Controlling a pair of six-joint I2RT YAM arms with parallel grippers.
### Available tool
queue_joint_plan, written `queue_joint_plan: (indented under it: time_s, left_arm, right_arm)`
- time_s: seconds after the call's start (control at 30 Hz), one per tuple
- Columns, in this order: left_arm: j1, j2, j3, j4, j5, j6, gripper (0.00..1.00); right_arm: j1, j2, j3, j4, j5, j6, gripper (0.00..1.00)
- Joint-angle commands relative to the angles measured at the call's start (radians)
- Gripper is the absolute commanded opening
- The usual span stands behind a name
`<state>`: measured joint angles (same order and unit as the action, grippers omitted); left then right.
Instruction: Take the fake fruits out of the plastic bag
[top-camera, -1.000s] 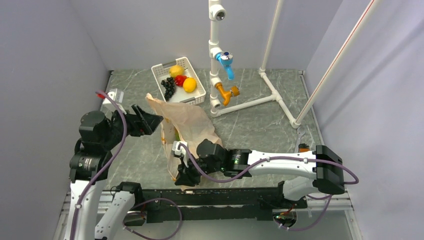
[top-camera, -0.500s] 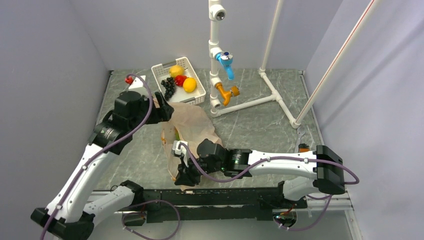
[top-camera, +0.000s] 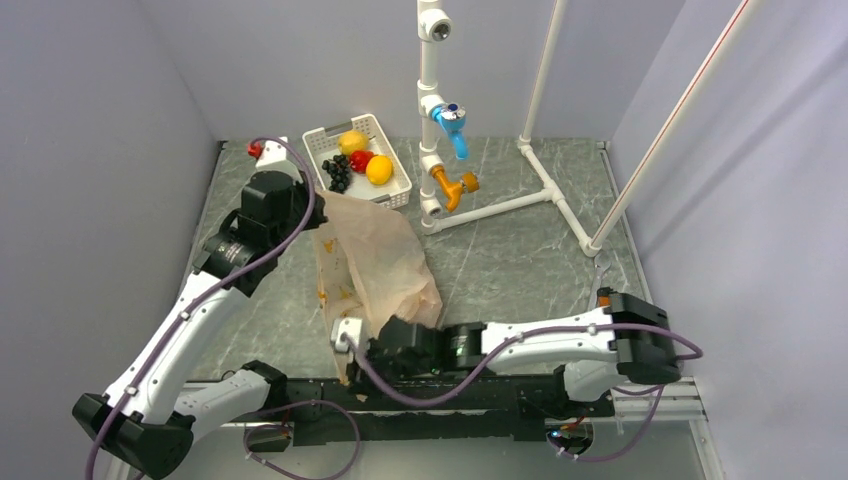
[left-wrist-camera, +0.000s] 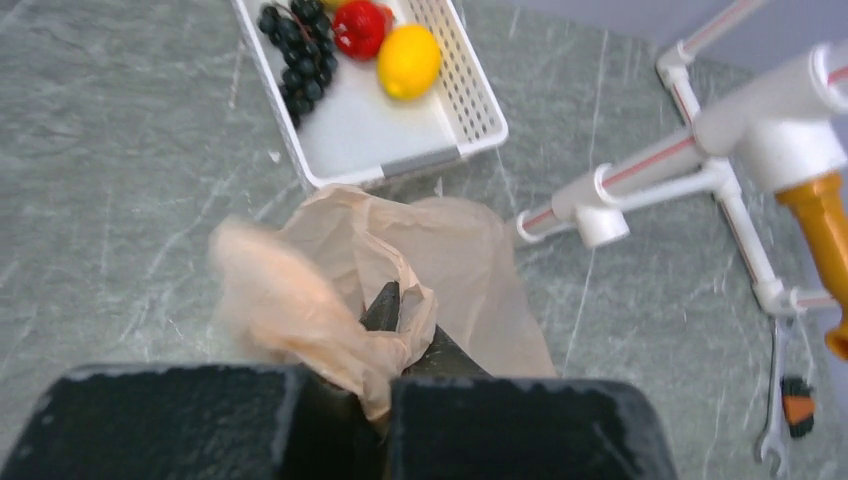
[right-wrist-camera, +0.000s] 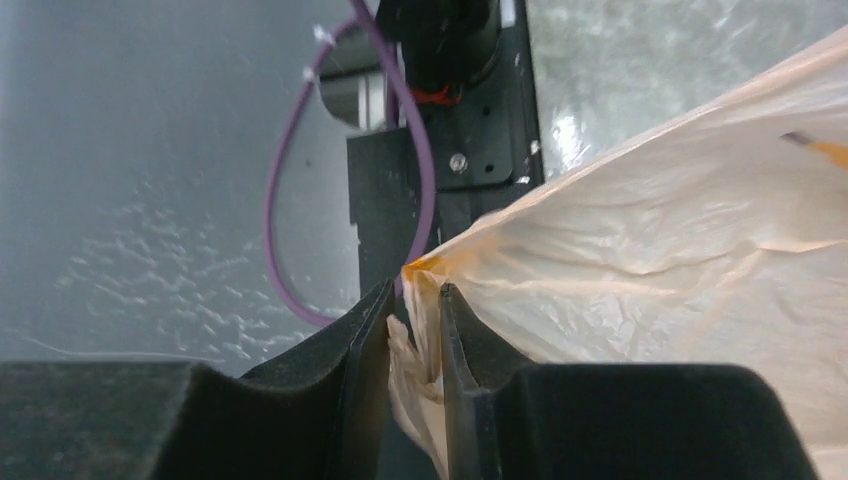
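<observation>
The peach-orange plastic bag (top-camera: 375, 262) lies stretched from the white basket toward the near edge. My left gripper (top-camera: 318, 206) is shut on the bag's far end, and crumpled film wraps its fingertips (left-wrist-camera: 384, 302) in the left wrist view. My right gripper (top-camera: 350, 352) is partly open at the near end, with a fold of the plastic bag (right-wrist-camera: 640, 250) between its fingers (right-wrist-camera: 372, 310). No fake fruits show through the bag. A red fruit (top-camera: 361, 160) lies in the basket.
The white basket (top-camera: 392, 190) at the back also holds black grapes (top-camera: 336, 174), a yellow lemon (top-camera: 352, 141) and an orange fruit (top-camera: 379, 170). A white pipe frame (top-camera: 500, 205) with blue and orange fittings stands right of it. The black base rail (top-camera: 450, 395) runs along the near edge.
My left arm swung from the left side to the bag's far end and shut on it. The right gripper pulled the near end back toward the rail, stretching the bag.
</observation>
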<state>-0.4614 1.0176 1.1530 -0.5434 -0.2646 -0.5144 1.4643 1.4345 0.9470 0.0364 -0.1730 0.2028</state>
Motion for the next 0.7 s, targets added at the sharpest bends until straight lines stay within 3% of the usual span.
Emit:
queue_joint_plan:
  time_s: [0.0,0.1,0.17,0.3,0.4,0.53,0.67]
  left_arm:
    - [0.118,0.001,0.069,0.118,0.009,-0.033,0.0]
    - [0.204,0.03,0.094,0.15,0.174,-0.01,0.0]
    - [0.218,0.043,0.102,0.174,0.261,0.035,0.0]
    - [0.217,0.045,0.068,0.202,0.353,0.107,0.0]
    - [0.218,0.026,0.004,0.254,0.376,0.15,0.0]
    - [0.219,0.003,-0.081,0.319,0.395,0.203,0.0]
    - [0.223,-0.017,-0.121,0.351,0.413,0.23,0.0]
  right_arm:
    - [0.089,0.139,0.003,-0.001,0.132,-0.07,0.26]
    - [0.11,0.252,0.041,-0.01,0.122,-0.05,0.28]
    - [0.123,0.282,0.081,-0.054,0.165,-0.042,0.36]
    - [0.125,0.208,0.126,-0.139,0.246,-0.034,0.68]
    - [0.124,0.131,0.173,-0.211,0.262,-0.025,0.84]
    - [0.125,0.022,0.21,-0.272,0.264,0.023,0.98]
    - [0.124,-0.091,0.202,-0.28,0.294,0.078,1.0]
